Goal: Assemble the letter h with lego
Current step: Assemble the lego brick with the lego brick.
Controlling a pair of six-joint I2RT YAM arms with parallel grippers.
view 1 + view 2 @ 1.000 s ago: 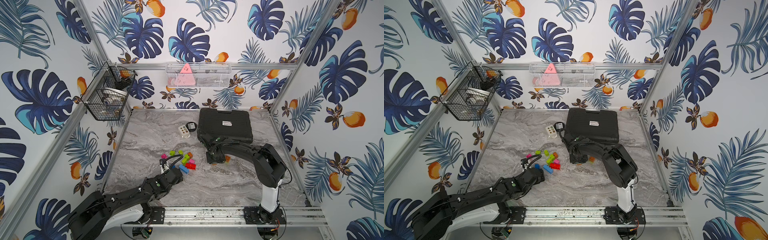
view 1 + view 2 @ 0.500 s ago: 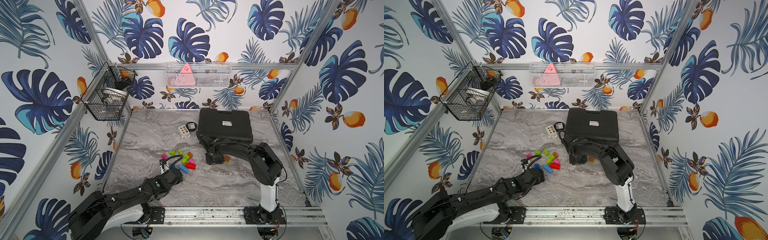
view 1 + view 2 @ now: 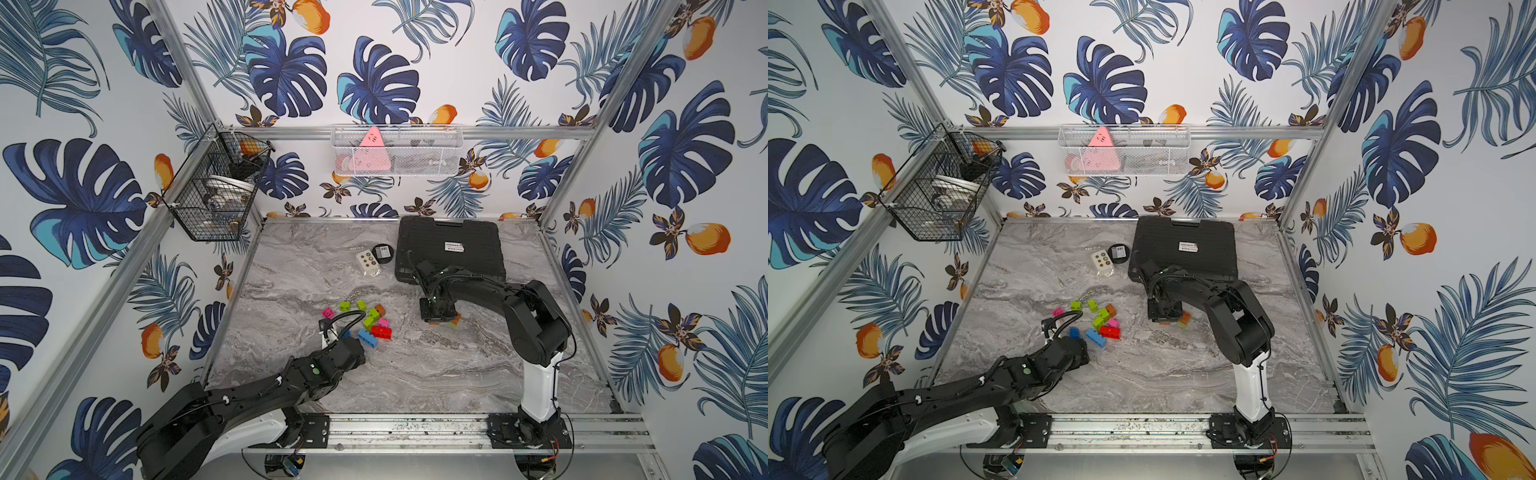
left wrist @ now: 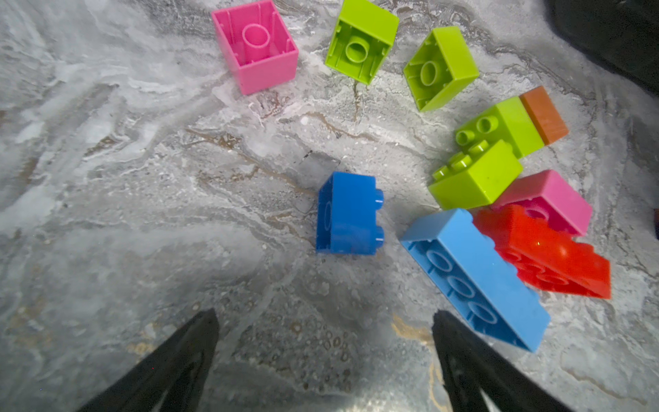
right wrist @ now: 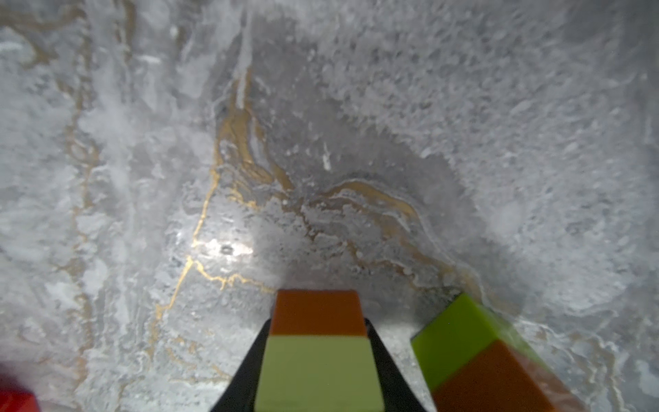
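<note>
An orange-and-lime stack of plastic lego bricks [image 5: 317,342] sat clamped in the right gripper [image 5: 317,323], its lime end cut off; whether it touched the grey marbled desk [image 5: 321,142] was unclear. The left gripper [image 4: 324,321] gaped wide beside the loose coloured bricks [image 4: 474,178].

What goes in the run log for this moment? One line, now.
left gripper: open, empty, facing blue brick | right gripper: shut on orange-and-green stack | second green-and-orange stack: beside it, apart

Grey marbled tabletop [image 3: 436,374], blue leaf-patterned wallpaper [image 3: 374,83], lime, pink, blue, orange and red lego [image 4: 474,178], black case [image 3: 478,257].
</note>
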